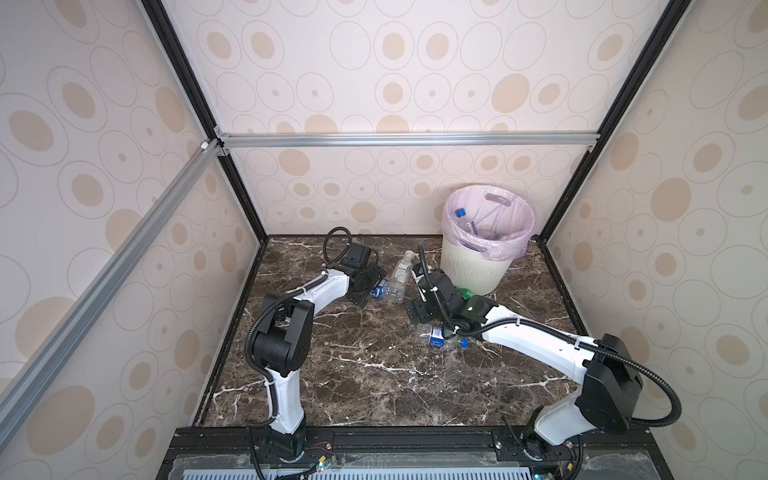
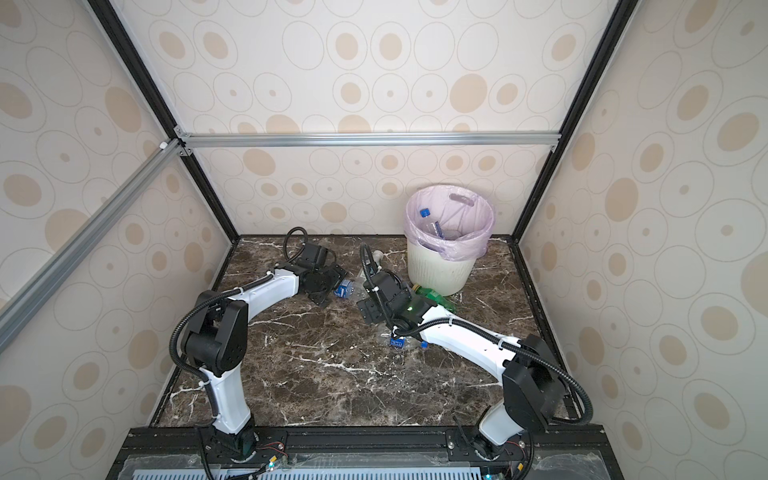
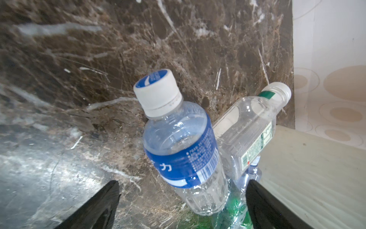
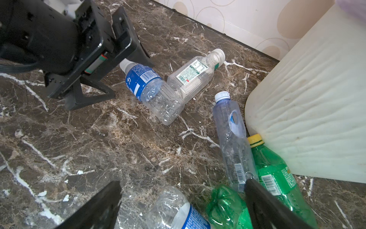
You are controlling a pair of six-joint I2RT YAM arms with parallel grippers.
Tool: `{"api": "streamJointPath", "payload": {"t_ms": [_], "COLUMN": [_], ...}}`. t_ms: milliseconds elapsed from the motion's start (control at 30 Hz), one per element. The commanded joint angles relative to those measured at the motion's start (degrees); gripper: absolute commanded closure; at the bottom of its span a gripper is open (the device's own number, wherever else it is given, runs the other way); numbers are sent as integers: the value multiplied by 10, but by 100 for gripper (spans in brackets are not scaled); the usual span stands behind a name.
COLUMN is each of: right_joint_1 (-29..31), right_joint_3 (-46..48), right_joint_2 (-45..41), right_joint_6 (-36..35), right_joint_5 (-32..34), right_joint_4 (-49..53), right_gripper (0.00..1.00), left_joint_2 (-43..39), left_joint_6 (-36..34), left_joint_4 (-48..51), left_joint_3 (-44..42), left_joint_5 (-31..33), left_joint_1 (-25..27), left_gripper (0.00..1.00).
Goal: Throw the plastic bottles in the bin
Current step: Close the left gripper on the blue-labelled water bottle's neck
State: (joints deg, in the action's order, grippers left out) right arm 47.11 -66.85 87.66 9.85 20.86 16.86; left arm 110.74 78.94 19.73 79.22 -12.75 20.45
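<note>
The bin (image 1: 473,268) (image 2: 440,272), cream with a lilac bag, stands at the back right and holds a blue-capped bottle (image 1: 460,213). My left gripper (image 1: 371,284) (image 3: 183,182) is open, and its jaws stand on either side of a blue-labelled, white-capped bottle (image 3: 178,150) (image 4: 142,83) lying on the floor. A square clear bottle (image 3: 249,130) (image 1: 402,268) leans against it. My right gripper (image 1: 417,311) (image 4: 183,182) hangs open over the base of another clear blue-labelled bottle (image 4: 172,208) (image 1: 436,336). Two green bottles (image 4: 275,174) (image 4: 223,208) and a bluish one (image 4: 231,134) lie by the bin.
The floor is dark brown marble (image 1: 374,374), enclosed by patterned walls and black frame posts. The two grippers are close together near the middle. Both arm bases sit on the black rail (image 1: 395,440) at the front.
</note>
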Motion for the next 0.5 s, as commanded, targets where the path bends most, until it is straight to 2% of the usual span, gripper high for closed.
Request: {"api": "streamJointPath", "payload": {"t_ms": [0,267,467], "right_joint_1": [6,8,9], "right_joint_3": [8,2,0], "right_joint_2": [5,31,35], "right_joint_6": [7,12,14], "right_joint_5": [10,-15,-17], "right_joint_4": [-18,-17,-24], "right_gripper": [0,0,0], "left_joint_2": [16,38,72], "left_joint_6": [55,82,89], "left_joint_4": [-10,-11,-22], "left_joint_3": [8,16,32], "left_joint_5": [-2,13,-1], "left_joint_1": [-6,-6,-8], "left_gripper": [1,3,6]}}
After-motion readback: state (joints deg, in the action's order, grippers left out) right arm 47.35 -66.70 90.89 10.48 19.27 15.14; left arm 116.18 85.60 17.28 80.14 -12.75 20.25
